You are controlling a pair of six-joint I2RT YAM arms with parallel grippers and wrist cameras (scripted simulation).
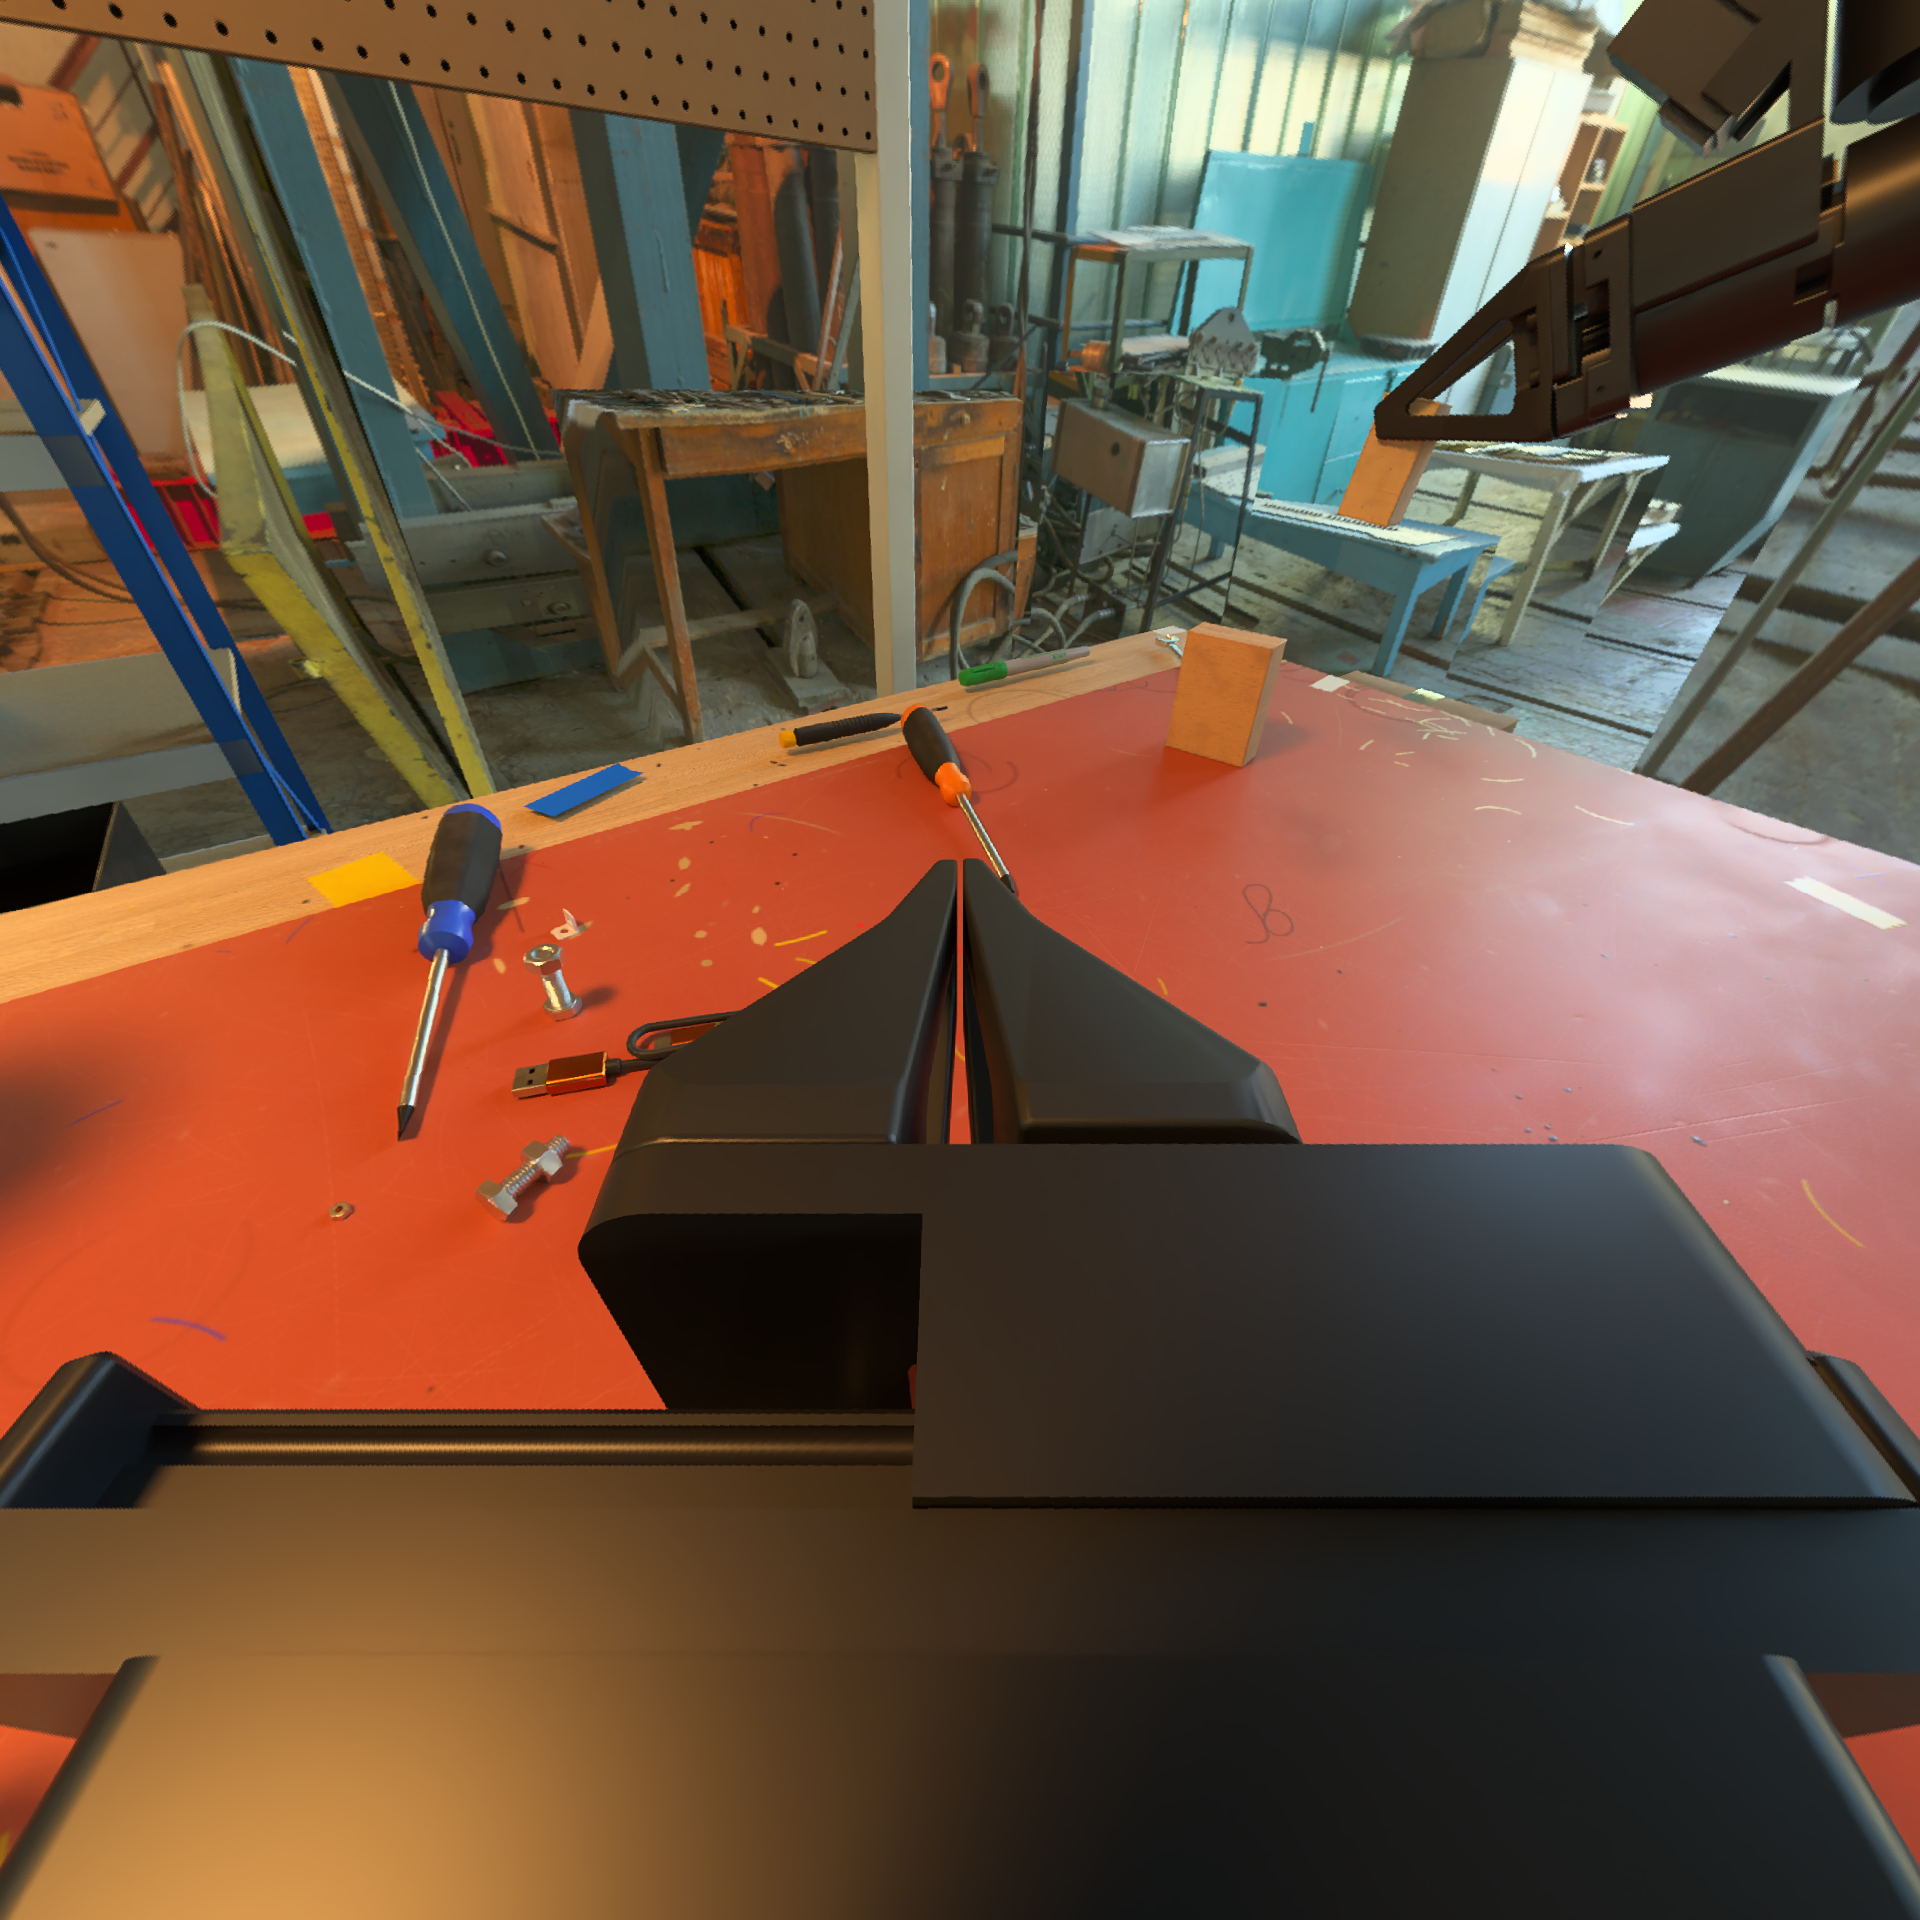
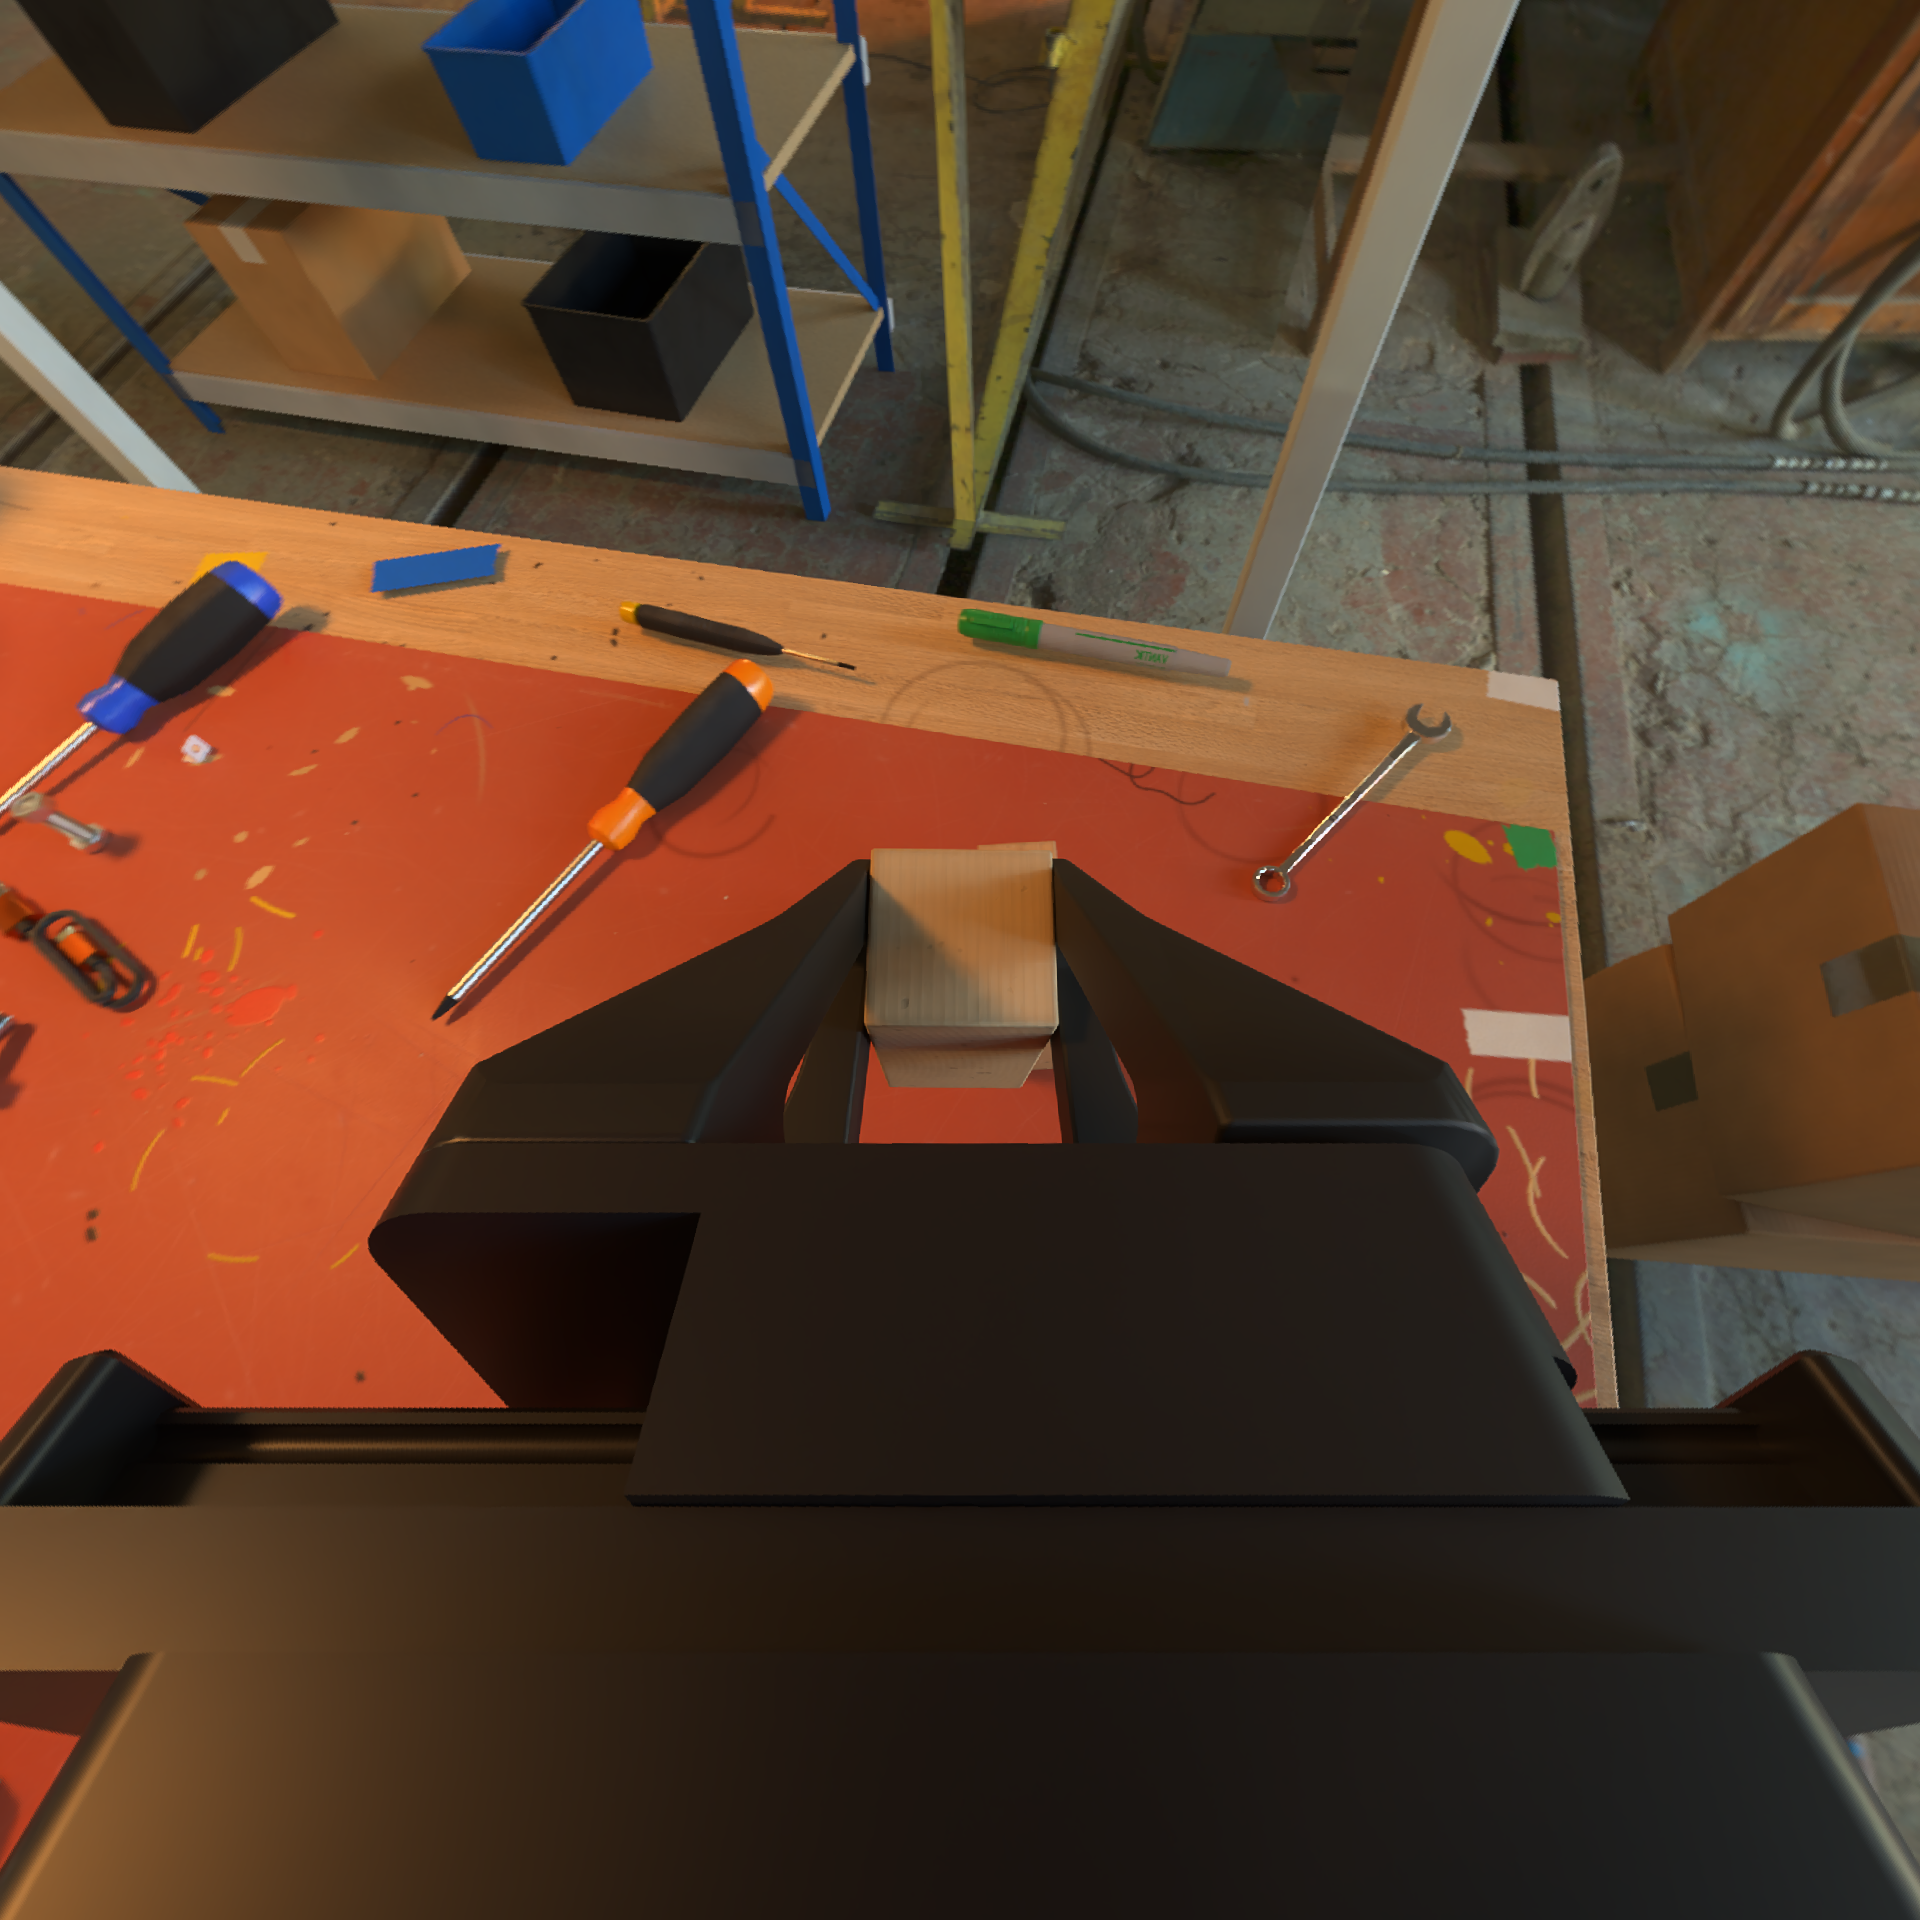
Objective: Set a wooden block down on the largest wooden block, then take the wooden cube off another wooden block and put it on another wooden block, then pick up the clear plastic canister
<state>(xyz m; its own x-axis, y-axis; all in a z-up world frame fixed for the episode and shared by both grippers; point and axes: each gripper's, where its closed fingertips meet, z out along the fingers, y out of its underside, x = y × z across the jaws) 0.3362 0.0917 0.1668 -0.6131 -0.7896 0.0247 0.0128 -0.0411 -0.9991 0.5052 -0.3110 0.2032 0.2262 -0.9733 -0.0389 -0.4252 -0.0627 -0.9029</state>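
Observation:
My right gripper (image 2: 961, 883) is shut on a pale wooden block (image 2: 961, 951) and holds it well above the red mat. In the left wrist view that gripper (image 1: 1397, 416) comes in from the upper right with the block (image 1: 1382, 473) hanging from its fingertips. A second wooden block (image 1: 1224, 694) stands on the mat near the far edge, below and to the left of the held one. A sliver of it (image 2: 1023, 850) may show just past the held block. My left gripper (image 1: 960, 868) is shut and empty, low over the mat. No clear canister or cube is in view.
An orange-handled screwdriver (image 1: 940, 764) lies just beyond my left fingertips. A blue-handled screwdriver (image 1: 452, 899), two bolts (image 1: 553, 982), and a USB plug (image 1: 561, 1075) lie to the left. A green marker (image 2: 1091, 644) and a small wrench (image 2: 1351, 800) lie near the far wooden edge.

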